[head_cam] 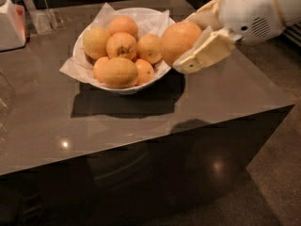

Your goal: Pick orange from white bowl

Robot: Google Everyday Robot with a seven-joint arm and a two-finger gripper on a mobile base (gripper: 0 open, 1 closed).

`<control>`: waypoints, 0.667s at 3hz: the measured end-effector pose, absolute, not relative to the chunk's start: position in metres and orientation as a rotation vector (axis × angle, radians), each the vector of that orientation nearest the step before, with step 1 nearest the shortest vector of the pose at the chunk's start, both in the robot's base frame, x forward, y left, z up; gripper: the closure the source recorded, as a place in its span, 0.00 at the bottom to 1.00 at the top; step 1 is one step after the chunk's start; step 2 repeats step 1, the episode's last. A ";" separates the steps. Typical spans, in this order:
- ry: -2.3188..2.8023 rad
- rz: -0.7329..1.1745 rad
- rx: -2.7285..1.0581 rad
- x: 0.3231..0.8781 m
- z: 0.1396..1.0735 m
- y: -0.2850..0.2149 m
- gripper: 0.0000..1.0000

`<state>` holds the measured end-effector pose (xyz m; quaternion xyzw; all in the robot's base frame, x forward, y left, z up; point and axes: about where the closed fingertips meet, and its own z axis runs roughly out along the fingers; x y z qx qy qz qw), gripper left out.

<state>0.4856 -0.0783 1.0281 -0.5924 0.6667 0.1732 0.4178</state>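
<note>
My gripper (195, 39) is shut on the orange (179, 41), a large round deep-orange fruit, and holds it in the air just right of the white bowl (155, 72). One finger (207, 55) lies in front of the orange, the other behind it. The bowl, lined with crinkled white paper, sits at the back middle of the dark table (141, 121) and holds several other fruits, among them a yellower oval one (118, 72) and a smaller orange with a dark stem dimple (121, 45).
A white appliance (10, 22) and a clear holder (44, 18) stand at the table's back left. A glass rim (4, 93) shows at the left edge. The table's right edge drops to the floor (282, 173).
</note>
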 end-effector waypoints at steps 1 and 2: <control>1.677 0.432 -1.469 0.482 1.030 -0.086 1.00; 1.677 0.432 -1.469 0.482 1.030 -0.086 1.00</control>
